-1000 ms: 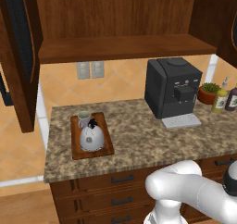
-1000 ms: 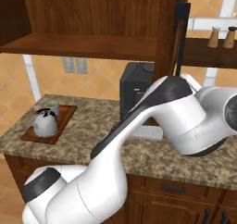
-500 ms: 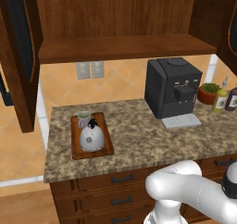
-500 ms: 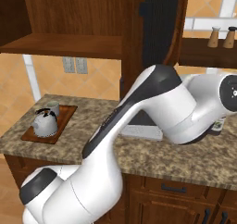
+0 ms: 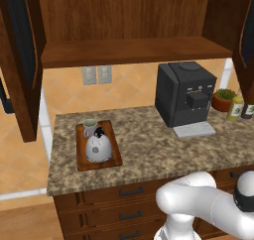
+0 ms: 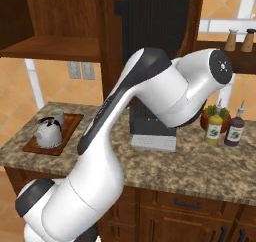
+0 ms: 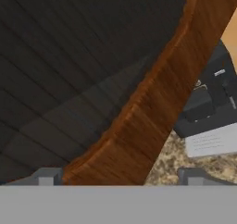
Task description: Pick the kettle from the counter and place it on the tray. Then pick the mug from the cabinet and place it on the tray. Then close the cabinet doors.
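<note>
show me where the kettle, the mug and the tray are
kettle (image 5: pixel 97 148): left base view, on its silver dome.
mug (image 5: pixel 90 127): left base view, on its side wall.
tray (image 5: pixel 115 154): left base view, on its right rim.

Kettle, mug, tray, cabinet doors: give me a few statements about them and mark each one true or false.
1. The kettle sits on the tray. True.
2. The mug stands on the cabinet shelf. False: it is on the tray, behind the kettle.
3. The cabinet doors are both shut. False: the left door stands open, and the right door is swung out too.
4. The gripper faces the right door's wooden frame, fingers spread apart. True.
5. The kettle lies tipped on the counter. False: it stands upright on the tray.
</note>
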